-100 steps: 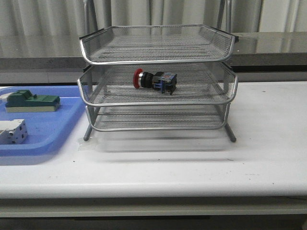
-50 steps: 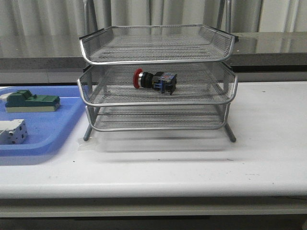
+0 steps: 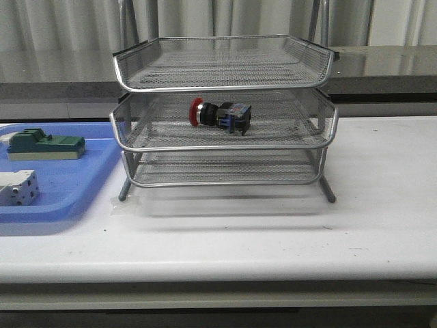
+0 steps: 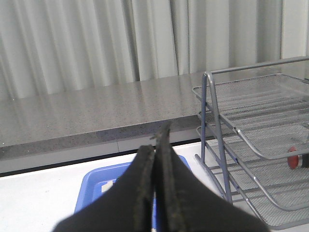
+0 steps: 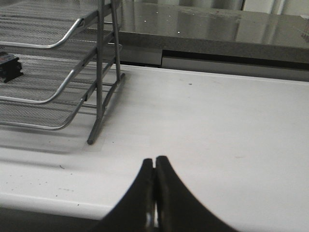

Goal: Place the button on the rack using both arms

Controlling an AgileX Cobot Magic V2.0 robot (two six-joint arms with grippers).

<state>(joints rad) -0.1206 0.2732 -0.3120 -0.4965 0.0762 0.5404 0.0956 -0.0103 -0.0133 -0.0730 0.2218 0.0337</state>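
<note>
Front view shows the button [image 3: 221, 114] lying on its side in the middle tier of the rack [image 3: 224, 116], so the placing looks done. The left gripper [image 4: 155, 145] and right gripper [image 5: 154, 164] are both pressed together, empty, clear of the rack.

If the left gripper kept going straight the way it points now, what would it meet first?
Probably the blue tray, just beyond the shut left gripper. The rack stands off to one side of that line, the button on its middle tier. Depth is unclear, so the gripper might pass over the tray toward the grey ledge.
</note>
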